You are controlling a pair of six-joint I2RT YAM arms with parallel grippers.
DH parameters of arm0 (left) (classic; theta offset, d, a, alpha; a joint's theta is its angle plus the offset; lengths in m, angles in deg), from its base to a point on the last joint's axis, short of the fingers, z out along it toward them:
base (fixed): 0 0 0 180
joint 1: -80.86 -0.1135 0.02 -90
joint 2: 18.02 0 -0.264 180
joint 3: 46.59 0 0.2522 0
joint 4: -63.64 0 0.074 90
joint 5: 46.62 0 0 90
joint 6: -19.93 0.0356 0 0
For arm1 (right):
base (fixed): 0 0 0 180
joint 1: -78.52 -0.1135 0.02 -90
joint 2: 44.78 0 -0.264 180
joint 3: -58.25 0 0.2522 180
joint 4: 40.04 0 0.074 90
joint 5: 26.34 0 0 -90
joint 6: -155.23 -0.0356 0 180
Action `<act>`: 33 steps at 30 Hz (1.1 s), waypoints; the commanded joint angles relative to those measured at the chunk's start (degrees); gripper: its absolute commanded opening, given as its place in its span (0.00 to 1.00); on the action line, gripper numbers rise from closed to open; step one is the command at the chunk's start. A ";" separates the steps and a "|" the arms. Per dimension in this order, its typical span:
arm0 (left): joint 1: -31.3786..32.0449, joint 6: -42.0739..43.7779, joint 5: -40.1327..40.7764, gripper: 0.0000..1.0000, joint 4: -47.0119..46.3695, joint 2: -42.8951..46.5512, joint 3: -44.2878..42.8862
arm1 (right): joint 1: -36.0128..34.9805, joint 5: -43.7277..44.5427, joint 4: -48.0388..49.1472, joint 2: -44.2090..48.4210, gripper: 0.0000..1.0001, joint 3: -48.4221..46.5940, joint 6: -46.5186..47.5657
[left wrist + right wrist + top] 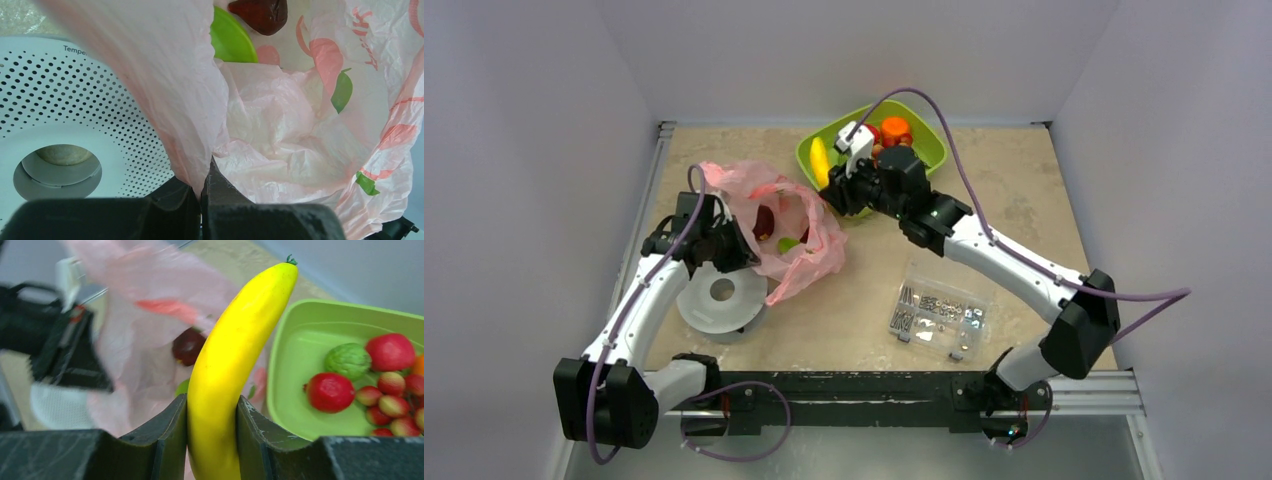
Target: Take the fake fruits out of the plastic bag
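The pink plastic bag [774, 225] lies open at the table's left-middle. A dark red fruit [765, 220] and a green fruit [788, 243] sit inside it; they also show in the left wrist view, the dark red fruit [260, 15] above the green fruit [230, 42]. My left gripper [742, 250] is shut on the bag's edge [190, 125]. My right gripper [836, 192] is shut on a yellow banana [235, 360] and holds it between the bag and the green bowl [929, 150]. The banana [820, 163] stands up over the bowl's left rim.
The green bowl [295, 355] holds red, green and orange fruits [330, 391]. A white perforated disc [721, 297] lies under the left gripper. A clear box of small parts [939, 310] lies at front right. Walls enclose the table.
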 commanded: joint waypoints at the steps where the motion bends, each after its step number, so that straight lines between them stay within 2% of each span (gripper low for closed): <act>1: -0.53 1.55 0.04 0.00 0.03 0.00 -2.22 | 6.98 6.28 9.64 -5.80 0.00 -4.03 -10.47; 7: -0.50 0.19 -1.25 0.00 -1.21 -0.70 -1.02 | 10.06 11.35 3.79 -23.32 0.00 -18.74 -11.33; 15: -0.50 2.82 0.69 0.00 1.89 -0.99 -2.17 | 11.80 12.65 -1.16 -41.96 0.02 -35.39 -9.97; 23: -0.55 4.70 -1.13 0.00 2.39 -1.41 -2.75 | 12.42 10.79 -1.86 -47.33 0.28 -37.94 -10.02; 29: -0.51 4.83 -1.70 0.00 2.25 -1.40 -2.74 | 12.45 10.89 -5.44 -46.80 0.58 -39.43 -9.44; 33: -0.52 4.83 -1.76 0.00 2.23 -1.29 -2.63 | 12.39 13.00 -11.93 -44.97 0.66 -42.70 -8.84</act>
